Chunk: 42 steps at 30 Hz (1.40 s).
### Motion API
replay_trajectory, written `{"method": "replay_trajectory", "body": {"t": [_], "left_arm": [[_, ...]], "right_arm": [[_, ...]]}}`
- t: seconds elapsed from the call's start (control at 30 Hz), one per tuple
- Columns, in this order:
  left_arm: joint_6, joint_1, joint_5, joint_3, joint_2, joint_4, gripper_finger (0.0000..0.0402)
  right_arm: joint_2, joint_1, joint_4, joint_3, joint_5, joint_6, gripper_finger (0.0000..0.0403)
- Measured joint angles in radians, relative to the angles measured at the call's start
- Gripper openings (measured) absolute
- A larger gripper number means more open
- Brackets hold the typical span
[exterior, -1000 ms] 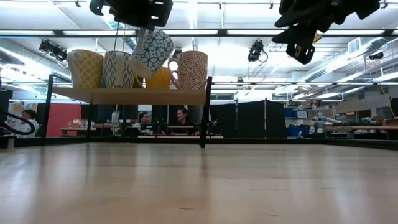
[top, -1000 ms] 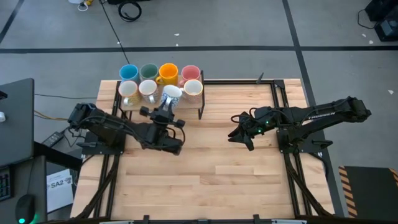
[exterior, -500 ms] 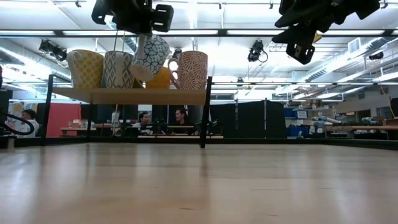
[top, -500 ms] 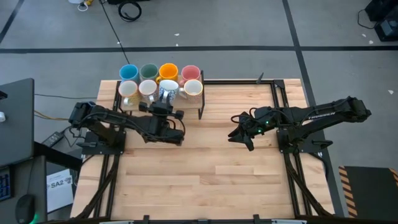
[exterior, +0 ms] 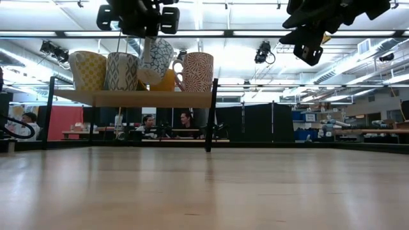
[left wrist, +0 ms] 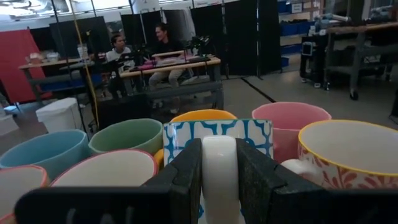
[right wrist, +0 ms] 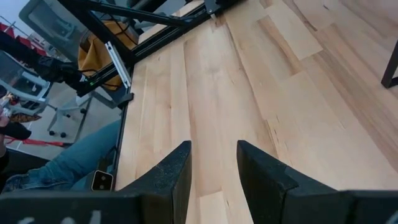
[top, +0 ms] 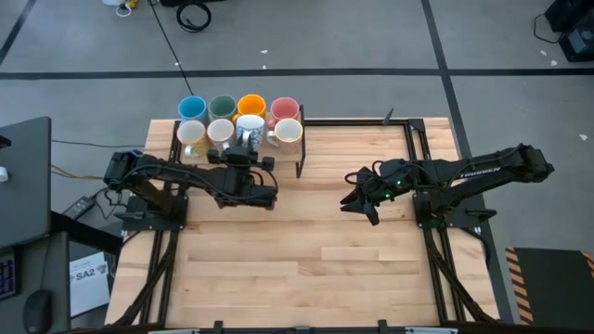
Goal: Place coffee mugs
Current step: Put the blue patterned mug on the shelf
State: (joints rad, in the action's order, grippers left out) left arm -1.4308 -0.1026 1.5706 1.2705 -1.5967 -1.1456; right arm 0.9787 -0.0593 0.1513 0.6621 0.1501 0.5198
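Eight mugs are at the raised wooden shelf (top: pixel 278 153) by the table's far left edge. The back row holds a blue mug (top: pixel 192 107), a green one (top: pixel 222 107), an orange one (top: pixel 251 104) and a pink one (top: pixel 284 108). Three white mugs (top: pixel 190 133) (top: pixel 220 130) (top: pixel 288 132) stand in front. My left gripper (top: pixel 246 147) is shut on the fourth, a blue-patterned white mug (exterior: pixel 155 59), in the front row's gap. My right gripper (top: pixel 357 199) hovers open over the table's middle right. My left gripper pinches the patterned mug's white handle (left wrist: pixel 219 171) between its two fingers (left wrist: pixel 186 177), coming level from the table's near side. The mug (left wrist: pixel 217 132) is tilted and hangs just above the shelf board (exterior: pixel 128 97), between two front-row mugs; it looks lifted clear.
The shelf stands on dark legs (exterior: pixel 210 115) above the table top. Neighbouring patterned mugs (exterior: pixel 121 70) (exterior: pixel 198 71) flank the held one closely. Bare wooden table (top: pixel 316 260) spreads toward the near edge. People sit at desks (left wrist: pixel 161 53) in the room beyond.
My left gripper has moved toward the table's far edge, staying shut, and has carried the patterned mug from in front of the shelf into the front row's gap. The mug now sits a little lower and less tilted than before.
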Motion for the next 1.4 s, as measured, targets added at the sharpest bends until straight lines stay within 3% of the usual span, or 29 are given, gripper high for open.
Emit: {"method": "replay_trajectory", "body": {"t": [0.7,1.4], "left_arm": [[0.002,0.028,-0.005,-0.001,-0.092,0.064,0.0082],[0.006,0.001,-0.057,0.0,-0.096,0.047,0.0082]], "right_arm": [[0.0,0.0,-0.009,0.0,-0.002,-0.034,0.0133],[0.0,0.0,-0.019,0.0,-0.001,-0.034,0.0133]]}}
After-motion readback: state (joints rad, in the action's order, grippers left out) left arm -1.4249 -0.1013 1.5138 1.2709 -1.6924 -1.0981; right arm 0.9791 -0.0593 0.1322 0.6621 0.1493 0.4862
